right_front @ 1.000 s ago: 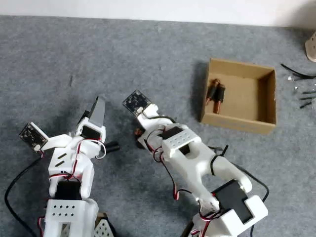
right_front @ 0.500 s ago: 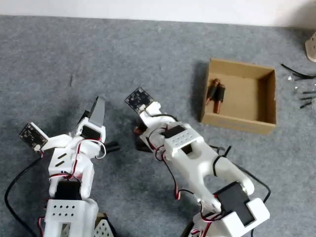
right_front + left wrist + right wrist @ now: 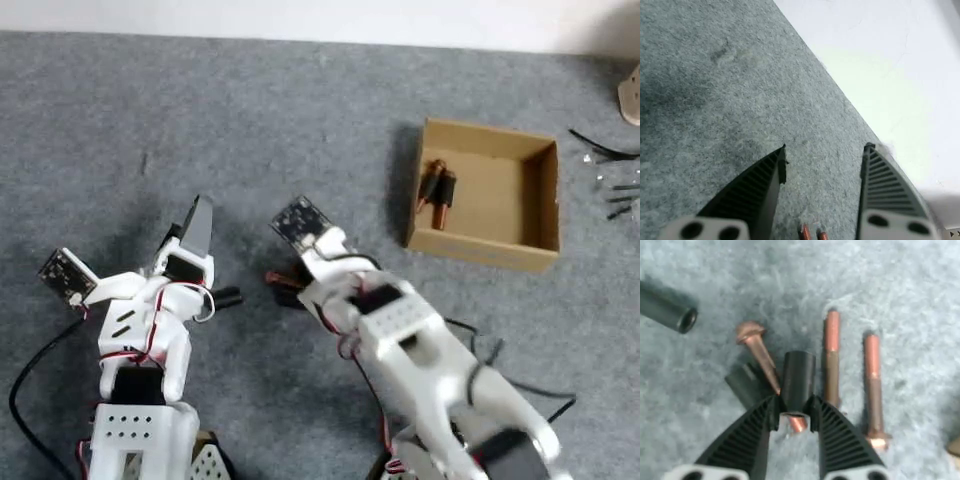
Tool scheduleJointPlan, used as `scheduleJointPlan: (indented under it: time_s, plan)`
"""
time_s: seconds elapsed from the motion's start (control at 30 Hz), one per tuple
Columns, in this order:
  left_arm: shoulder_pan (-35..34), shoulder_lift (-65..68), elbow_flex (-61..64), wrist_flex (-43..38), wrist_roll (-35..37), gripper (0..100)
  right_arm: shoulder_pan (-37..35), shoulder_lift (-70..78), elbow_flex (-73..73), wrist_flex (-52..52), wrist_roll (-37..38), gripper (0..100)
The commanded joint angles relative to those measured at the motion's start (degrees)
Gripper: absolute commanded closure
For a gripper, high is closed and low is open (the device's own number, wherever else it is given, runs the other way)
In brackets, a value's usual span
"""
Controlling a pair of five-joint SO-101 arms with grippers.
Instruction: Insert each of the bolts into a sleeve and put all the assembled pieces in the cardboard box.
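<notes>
**Step in hand (my judgement):** lift one sleeve off the carpet (image 3: 300, 120) so that a bolt can be mated with it.

**Pincer state:** My right pincer (image 3: 792, 407) is clamped on the black sleeve (image 3: 799, 375). It grips the sleeve at one end, and the rest of the tube projects past my fingertips. My left pincer (image 3: 826, 150) stands spread and holds nothing.

**To do the step well:**
1. Keep the clamp firm. The tube is round and smooth and would likely roll out of a slack grip.
2. Raise it straight up. A sideways drag would likely scatter the neighbouring parts.
3. Keep the bore level so that a shank can enter.

**Positions relative to the black sleeve:**
- The round-headed bolt (image 3: 757, 347) lies just beside it. Its shank runs in under the gripped end and seems to touch it.
- A second sleeve (image 3: 742, 385) lies close on that same side, partly behind this bolt.
- The middle bolt (image 3: 831, 357) lies just beside it on the opposite side, with the outer bolt (image 3: 874, 385) beyond that.
- A third sleeve (image 3: 667, 306) lies apart.
- The cardboard box (image 3: 480, 250) stands well apart, with assembled pieces (image 3: 437, 187) inside.
</notes>
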Motion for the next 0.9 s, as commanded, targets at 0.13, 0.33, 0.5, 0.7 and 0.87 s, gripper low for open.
scheduleJointPlan:
  time_s: [0.13, 0.33, 0.5, 0.7, 0.87]
  plan:
    - [1.2, 0.0, -3.7, 0.3, 0.2, 77, 6.5, -19.4, 6.7, 10.4, 0.5, 99.3]
    - [1.2, 0.0, -3.7, 0.3, 0.2, 77, 21.1, -23.1, 12.1, 16.9, 0.6, 99.3]
    - [1.2, 0.0, -3.7, 0.3, 0.2, 77, 31.1, -23.1, 15.7, 17.0, 0.6, 99.3]
    - [2.5, 0.0, -3.6, 0.3, 0.2, 77, 31.4, -23.1, 17.5, 17.1, 0.3, 91.5]
    - [2.7, 0.0, -3.6, 0.3, 0.1, 77, 31.3, -23.1, 17.3, 17.0, 0.2, 84.3]
